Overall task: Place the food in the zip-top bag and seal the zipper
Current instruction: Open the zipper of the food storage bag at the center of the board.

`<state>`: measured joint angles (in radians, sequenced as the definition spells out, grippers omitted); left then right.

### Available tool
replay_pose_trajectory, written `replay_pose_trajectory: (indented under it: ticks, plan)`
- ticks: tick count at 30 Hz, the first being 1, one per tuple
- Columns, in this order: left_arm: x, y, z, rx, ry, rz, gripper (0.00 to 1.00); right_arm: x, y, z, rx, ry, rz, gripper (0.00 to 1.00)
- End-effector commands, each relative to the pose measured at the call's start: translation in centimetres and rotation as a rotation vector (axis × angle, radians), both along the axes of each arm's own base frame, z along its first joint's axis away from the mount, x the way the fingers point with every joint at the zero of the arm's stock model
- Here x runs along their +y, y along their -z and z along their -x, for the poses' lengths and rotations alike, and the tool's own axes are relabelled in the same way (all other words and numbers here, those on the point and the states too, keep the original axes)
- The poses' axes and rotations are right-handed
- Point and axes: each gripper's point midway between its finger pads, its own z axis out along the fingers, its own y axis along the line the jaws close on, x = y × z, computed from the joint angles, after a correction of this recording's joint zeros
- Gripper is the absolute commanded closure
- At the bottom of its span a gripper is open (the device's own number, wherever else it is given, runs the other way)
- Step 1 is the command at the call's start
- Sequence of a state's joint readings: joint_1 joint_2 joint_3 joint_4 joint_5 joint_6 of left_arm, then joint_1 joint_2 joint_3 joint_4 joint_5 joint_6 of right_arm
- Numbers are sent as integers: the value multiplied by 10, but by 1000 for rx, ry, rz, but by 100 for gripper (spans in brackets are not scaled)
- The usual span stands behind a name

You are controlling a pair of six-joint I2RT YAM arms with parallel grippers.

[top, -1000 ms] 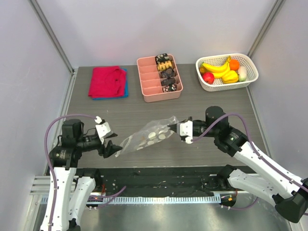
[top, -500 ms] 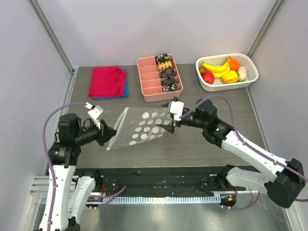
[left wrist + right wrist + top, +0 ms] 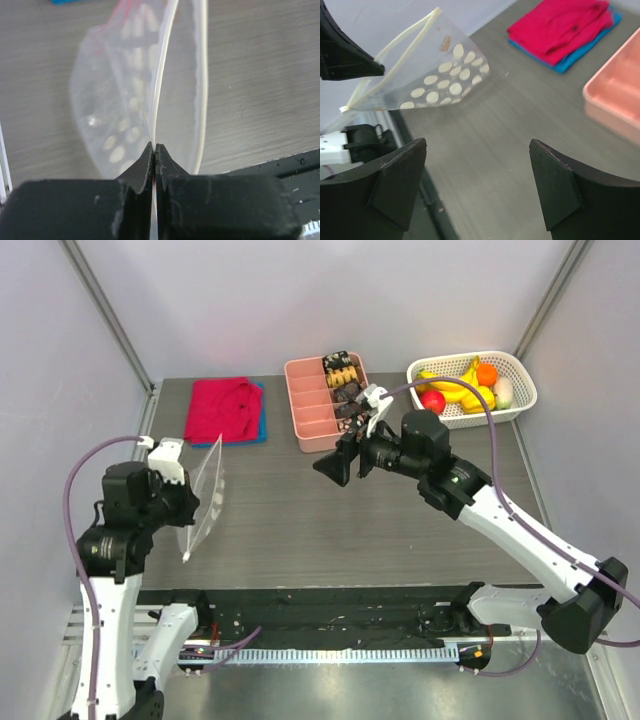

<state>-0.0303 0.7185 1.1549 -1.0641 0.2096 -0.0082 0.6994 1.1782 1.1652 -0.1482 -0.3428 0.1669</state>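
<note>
Over at left, my L gripper (image 3: 155, 150) pinches zip-top bag (image 3: 207, 480) by its mouth, held up. R gripper (image 3: 477, 150) gapes wide, empty. Loading step: food (image 3: 458, 387) sits in far-right basket (image 3: 522, 392); next, R should fetch a piece.

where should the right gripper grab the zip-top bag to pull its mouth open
Take the free zipper lip, the one bowed away from the lip that the left gripper pinches. The zip-top bag has its mouth gaping, so the open right gripper could probably come in from its own side and slip one finger into that gap, mid-strip.
</note>
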Motion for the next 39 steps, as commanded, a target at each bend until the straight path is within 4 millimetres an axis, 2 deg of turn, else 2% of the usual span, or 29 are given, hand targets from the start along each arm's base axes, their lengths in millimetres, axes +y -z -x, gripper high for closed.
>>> replay_pose_trajectory:
  ticks: [1, 4, 5, 7, 8, 9, 11, 12, 16, 19, 24, 26, 27, 28, 33, 38, 39]
  plan:
    - [2, 28, -13, 157, -45, 10, 100, 16, 42, 12, 375, 21, -85, 12]
    - [-19, 39, -28, 185, -32, 90, 100, 20, 49, 13, 450, 36, -135, 12]
    - [-31, 46, -33, 206, -6, 94, 100, 21, 52, 12, 468, 45, -145, 12]
    - [-44, 52, -49, 184, -46, 117, 100, 24, 55, 11, 504, 53, -164, 12]
    - [-61, 58, -53, 198, -13, 115, 100, 26, 57, 11, 539, 60, -181, 12]
    - [-69, 60, -63, 185, -45, 140, 100, 27, 60, 10, 554, 64, -189, 12]
    - [-95, 67, -69, 214, -9, 163, 100, 32, 69, 9, 607, 67, -204, 12]
    - [-108, 64, -75, 216, 3, 224, 100, 33, 72, 9, 623, 70, -205, 12]
    - [-138, 55, -88, 219, 40, 280, 100, 40, 86, -3, 673, 105, -220, 15]
    - [-150, 48, -92, 206, 37, 306, 100, 43, 101, -14, 717, 164, -212, 22]
    - [-161, 55, -100, 247, 27, 323, 100, 53, 125, -31, 799, 228, -209, 30]
    - [-165, 54, -100, 249, 42, 339, 100, 59, 125, -37, 807, 226, -220, 30]
    - [-166, 55, -100, 255, 42, 340, 100, 63, 132, -39, 831, 226, -216, 32]
    - [-166, 56, -101, 259, 38, 341, 100, 67, 126, -41, 826, 215, -231, 32]
    - [-166, 59, -99, 268, 34, 351, 100, 74, 129, -44, 847, 203, -232, 35]
    - [-179, 53, -95, 293, 71, 417, 100, 79, 143, -46, 875, 219, -220, 38]
    - [-181, 51, -95, 292, 78, 428, 100, 83, 140, -45, 867, 206, -230, 44]
